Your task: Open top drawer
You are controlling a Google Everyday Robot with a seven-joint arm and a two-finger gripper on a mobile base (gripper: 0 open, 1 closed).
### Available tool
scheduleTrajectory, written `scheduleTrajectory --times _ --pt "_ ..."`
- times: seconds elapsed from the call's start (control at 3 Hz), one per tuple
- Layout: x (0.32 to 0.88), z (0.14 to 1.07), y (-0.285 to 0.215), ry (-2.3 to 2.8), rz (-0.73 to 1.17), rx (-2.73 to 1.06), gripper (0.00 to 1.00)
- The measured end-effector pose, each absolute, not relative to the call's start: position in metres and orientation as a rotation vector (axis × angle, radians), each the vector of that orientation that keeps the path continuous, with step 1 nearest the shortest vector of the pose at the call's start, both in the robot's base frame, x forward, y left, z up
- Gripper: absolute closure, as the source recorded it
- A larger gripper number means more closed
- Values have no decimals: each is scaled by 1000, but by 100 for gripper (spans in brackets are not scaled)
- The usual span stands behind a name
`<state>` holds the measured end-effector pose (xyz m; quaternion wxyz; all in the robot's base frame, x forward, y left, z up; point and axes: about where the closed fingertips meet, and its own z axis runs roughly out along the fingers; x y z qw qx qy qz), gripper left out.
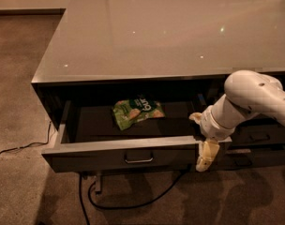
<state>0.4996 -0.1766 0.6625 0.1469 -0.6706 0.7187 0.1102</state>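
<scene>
Drawer: top drawer (109,156) stands open under the table (180,32) top; small handle (138,159) at front centre.
Inside: green snack bag (137,112) approx mid-floor (white print, can't read).
Pincer: pincer (202,144) at the drawer front's right end; wide or narrow, can't tell.
Floor: black cable (128,204) below.

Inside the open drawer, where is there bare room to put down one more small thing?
Bare floor lies left of the snack bag, up to the left wall of the top drawer, and a strip lies right of the bag. The right end is crowded by the gripper at the drawer front.
</scene>
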Motion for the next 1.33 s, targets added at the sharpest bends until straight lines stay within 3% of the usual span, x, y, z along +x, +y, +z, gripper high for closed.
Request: scheduleTrajectory --times 0.67,1.33 --pt "476 654 -193 2122 321 -1910 0" --pt "452 647 -200 2154 318 -1923 42"
